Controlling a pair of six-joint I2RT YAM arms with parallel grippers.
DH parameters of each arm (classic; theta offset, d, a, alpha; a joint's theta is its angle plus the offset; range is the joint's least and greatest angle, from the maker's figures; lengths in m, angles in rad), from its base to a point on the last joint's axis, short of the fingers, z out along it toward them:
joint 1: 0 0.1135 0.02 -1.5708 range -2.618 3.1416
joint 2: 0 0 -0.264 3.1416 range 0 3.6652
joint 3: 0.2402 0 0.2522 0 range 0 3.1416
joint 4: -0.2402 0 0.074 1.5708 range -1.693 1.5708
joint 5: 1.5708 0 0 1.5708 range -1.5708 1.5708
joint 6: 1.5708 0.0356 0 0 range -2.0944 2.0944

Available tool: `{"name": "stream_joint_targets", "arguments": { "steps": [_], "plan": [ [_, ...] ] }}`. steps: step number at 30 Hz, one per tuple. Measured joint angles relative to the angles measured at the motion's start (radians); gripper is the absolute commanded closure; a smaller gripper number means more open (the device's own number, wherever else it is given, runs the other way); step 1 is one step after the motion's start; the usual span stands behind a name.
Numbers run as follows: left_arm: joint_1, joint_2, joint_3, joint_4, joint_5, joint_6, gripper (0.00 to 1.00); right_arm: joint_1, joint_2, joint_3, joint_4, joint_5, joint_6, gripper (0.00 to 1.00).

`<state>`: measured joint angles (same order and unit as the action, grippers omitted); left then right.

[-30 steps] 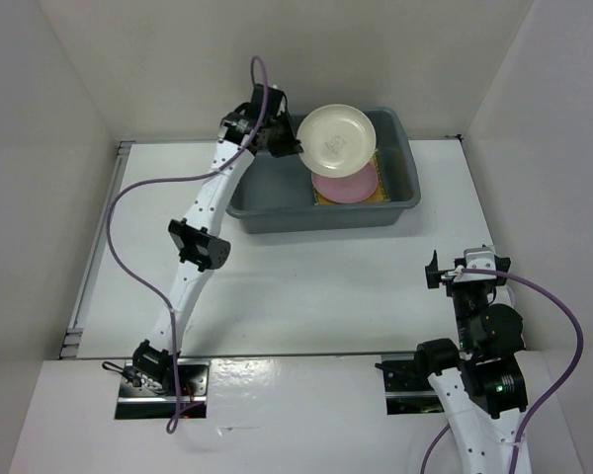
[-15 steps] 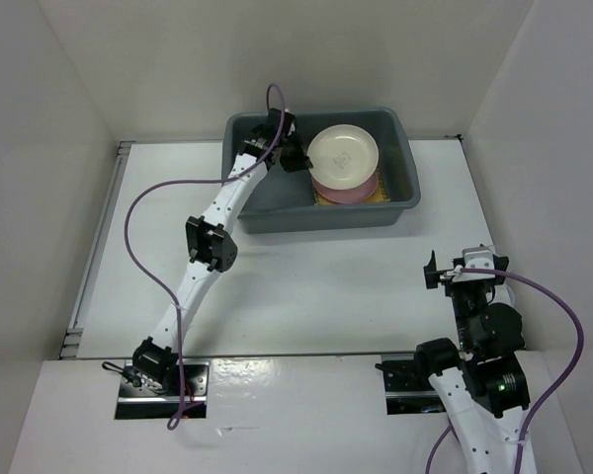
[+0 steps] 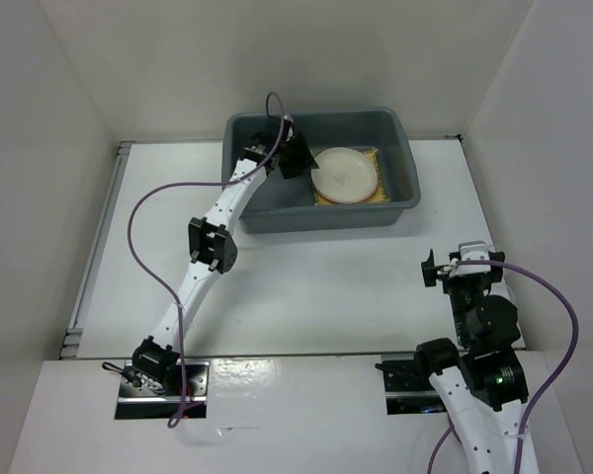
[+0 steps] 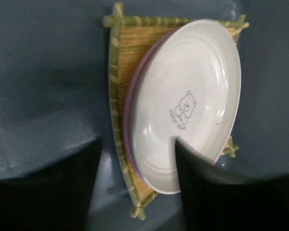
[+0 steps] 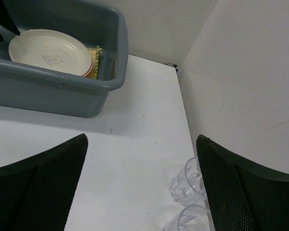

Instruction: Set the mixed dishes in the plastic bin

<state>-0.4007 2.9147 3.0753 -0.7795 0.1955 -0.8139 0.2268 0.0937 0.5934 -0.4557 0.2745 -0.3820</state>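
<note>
Cream plate (image 4: pixel 188 96) lies face up at the right of the left wrist view, bear print showing, nested on the pink plate (image 4: pixel 129 113), of which only a thin rim peeks out. Both sit on the yellow woven mat (image 4: pixel 119 72) on the floor of the plastic bin (image 3: pixel 321 212), top centre of the overhead view. Plates look rigid, light and glossy, so likely slippery: grip at the rim, not the face. Mat looks stiff, with a rougher weave to hold. Left gripper (image 3: pixel 301 160) is down inside the bin at the plate's left edge, jaws wide apart. One finger overlaps the rim, the other is well clear, and nothing looks pinched. Still outside the bin: two small clear cups (image 5: pixel 187 182) on the bench (image 3: pixel 306 286), lower right of the right wrist view, near the side wall. They look thin-walled, very light, easy to tip or crush: pinch gently across one wall. Right gripper (image 5: pixel 141 138) hangs over the bench, spread wide, empty.
</note>
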Motion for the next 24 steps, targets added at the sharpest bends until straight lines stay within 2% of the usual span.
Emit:
{"name": "stream_joint_targets", "arguments": {
  "steps": [3,7,10,13,14,15,16,20,22,24],
  "plan": [
    [-0.002,0.000,0.017,0.006,0.014,0.006,0.12,0.000,0.015,-0.002,0.000,0.000,0.000,0.03],
    [-0.004,-0.018,0.022,-0.002,-0.003,0.031,0.12,0.000,0.025,-0.009,0.000,0.000,0.000,0.03],
    [-0.005,-0.075,0.021,-0.056,-0.074,0.076,0.12,0.000,0.027,-0.012,0.000,0.000,0.000,0.03],
    [-0.008,-0.179,0.021,-0.143,-0.159,0.116,0.25,0.000,0.031,-0.012,0.000,0.000,0.000,0.03],
    [-0.010,-0.223,0.021,-0.177,-0.185,0.130,0.52,0.000,0.032,-0.012,0.000,-0.001,0.000,0.03],
    [-0.011,-0.267,0.023,-0.207,-0.213,0.137,0.83,0.000,0.033,-0.012,0.000,-0.001,0.000,0.19],
    [-0.014,-0.303,0.028,-0.236,-0.240,0.152,1.00,0.000,0.035,-0.012,0.000,-0.001,-0.001,0.45],
    [-0.049,-0.420,0.057,-0.368,-0.358,0.193,1.00,0.000,0.054,-0.012,0.001,-0.003,-0.003,0.73],
    [-0.072,-0.465,0.016,-0.403,-0.394,0.211,1.00,-0.009,0.066,-0.012,0.000,-0.008,-0.001,0.78],
    [-0.092,-0.517,-0.091,-0.426,-0.425,0.217,1.00,-0.037,0.105,-0.006,-0.002,-0.013,0.001,0.80]
  ]
}}
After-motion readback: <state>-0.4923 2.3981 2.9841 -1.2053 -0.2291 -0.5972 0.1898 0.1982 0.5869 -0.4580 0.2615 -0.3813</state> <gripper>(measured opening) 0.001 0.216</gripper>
